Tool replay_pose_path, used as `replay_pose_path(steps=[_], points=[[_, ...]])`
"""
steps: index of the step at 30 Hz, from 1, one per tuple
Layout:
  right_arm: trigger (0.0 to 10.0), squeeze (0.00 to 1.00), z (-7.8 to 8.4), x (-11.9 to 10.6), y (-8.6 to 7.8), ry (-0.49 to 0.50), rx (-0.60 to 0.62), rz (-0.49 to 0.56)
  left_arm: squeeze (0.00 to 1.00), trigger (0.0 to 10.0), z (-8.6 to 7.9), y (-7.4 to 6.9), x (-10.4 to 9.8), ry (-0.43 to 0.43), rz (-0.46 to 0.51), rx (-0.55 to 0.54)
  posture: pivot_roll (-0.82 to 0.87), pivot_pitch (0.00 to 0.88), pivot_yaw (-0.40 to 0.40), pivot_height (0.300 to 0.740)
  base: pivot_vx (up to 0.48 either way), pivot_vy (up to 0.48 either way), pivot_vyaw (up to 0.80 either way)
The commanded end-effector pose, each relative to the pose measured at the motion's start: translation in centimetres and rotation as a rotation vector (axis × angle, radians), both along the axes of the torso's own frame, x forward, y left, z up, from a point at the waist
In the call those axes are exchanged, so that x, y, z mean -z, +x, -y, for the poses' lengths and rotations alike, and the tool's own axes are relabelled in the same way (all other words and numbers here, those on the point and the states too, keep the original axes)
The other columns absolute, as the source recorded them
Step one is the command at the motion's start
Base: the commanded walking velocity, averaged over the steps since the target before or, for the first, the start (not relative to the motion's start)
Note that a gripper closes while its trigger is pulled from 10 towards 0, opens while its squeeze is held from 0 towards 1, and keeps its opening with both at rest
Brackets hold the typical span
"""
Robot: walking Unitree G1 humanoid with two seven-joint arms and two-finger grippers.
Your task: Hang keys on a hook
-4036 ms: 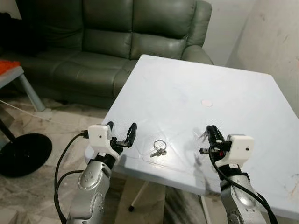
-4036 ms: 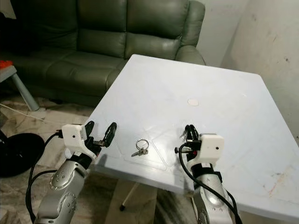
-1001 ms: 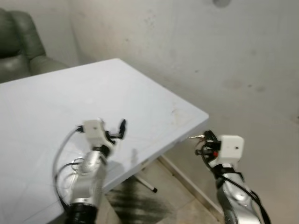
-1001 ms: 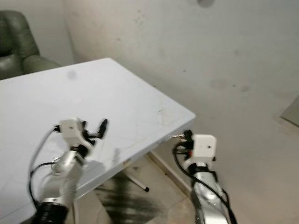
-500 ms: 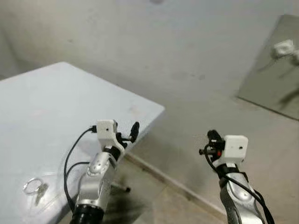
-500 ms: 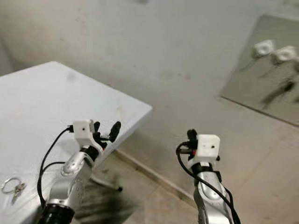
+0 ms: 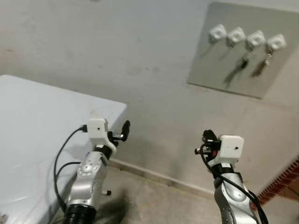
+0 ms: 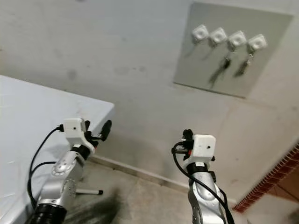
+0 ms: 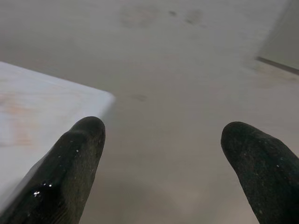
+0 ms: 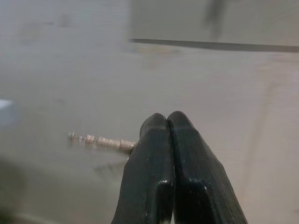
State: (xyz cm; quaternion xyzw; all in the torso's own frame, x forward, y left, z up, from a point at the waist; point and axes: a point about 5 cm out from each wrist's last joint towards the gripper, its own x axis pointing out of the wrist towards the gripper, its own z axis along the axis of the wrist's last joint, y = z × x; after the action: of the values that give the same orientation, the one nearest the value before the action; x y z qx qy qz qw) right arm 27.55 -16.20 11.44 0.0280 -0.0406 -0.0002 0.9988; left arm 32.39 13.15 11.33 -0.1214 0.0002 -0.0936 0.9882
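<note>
Right gripper point(image 10: 166, 122): two black, ribbed fingers pressed tight together, pinching a slim metal key point(image 10: 100, 141) that stuck out sideways from between them; held in the air in front of the wall, below the hook board.
Left gripper point(image 9: 161, 140): rounded, matte black fingers spread wide with nothing between them, raised just past the counter's corner.
Key: thin, silvery, notched along its shaft; its outer end was blurred.
Hook board point(image 7: 243, 51): a flat grey rectangular panel fixed high on the wall, up and to the right of both grippers and well apart from them.
Hooks: four small white squarish hooks point(image 7: 217, 32) in a row along the board's top edge.
Hanging things: two dark bunches, seemingly keys point(image 7: 244, 60), dangled from the two right-hand hooks; the two left-hand hooks looked bare.
Counter point(image 7: 28, 121): smooth pale blue-white top with a rounded corner, at the robot's left.
Wall point(image 7: 117, 51): rough, stained off-white plaster with dark smudges.
Floor point(image 8: 140, 196): pale stone-like tiles, with a low skirting strip along the foot of the wall.
Far right: a patch of red brick point(image 7: 280, 184) low by the wall.
In the way: open air lay between the right gripper and the board.
</note>
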Motion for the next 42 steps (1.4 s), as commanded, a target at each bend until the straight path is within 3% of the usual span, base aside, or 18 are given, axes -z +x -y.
replay_pose_path(steps=[1, 8, 20, 42], points=[[10.0, 0.0, 0.0, -0.4, 0.2, -0.004, 0.006, 0.016, 0.0, 10.0, 0.1, 0.0, -0.4, 0.014, 0.013, 0.011, -0.01, 0.02, -0.017, 0.74, 0.0, 0.0, -0.76], [10.0, 0.0, 0.0, -0.5, 0.2, 0.002, 0.008, 0.027, 0.0, 10.0, 0.3, -0.2, -0.4, 0.017, 0.016, 0.02, -0.01, 0.014, -0.016, 0.74, 0.0, 0.0, -0.76], [10.0, 0.0, 0.5, -0.7, -0.3, -0.006, 0.014, 0.055, 0.0, 10.0, 1.0, -0.8, -0.1, 0.019, 0.005, 0.064, -0.02, 0.0, -0.019, 0.74, 0.0, 0.0, 0.0], [10.0, 0.0, 0.8, -0.6, -0.6, -0.011, 0.012, 0.056, 0.0, 10.0, 0.9, -1.2, 0.5, 0.021, -0.033, 0.051, -0.02, 0.0, -0.037, 0.74, 0.0, 0.0, 0.0]])
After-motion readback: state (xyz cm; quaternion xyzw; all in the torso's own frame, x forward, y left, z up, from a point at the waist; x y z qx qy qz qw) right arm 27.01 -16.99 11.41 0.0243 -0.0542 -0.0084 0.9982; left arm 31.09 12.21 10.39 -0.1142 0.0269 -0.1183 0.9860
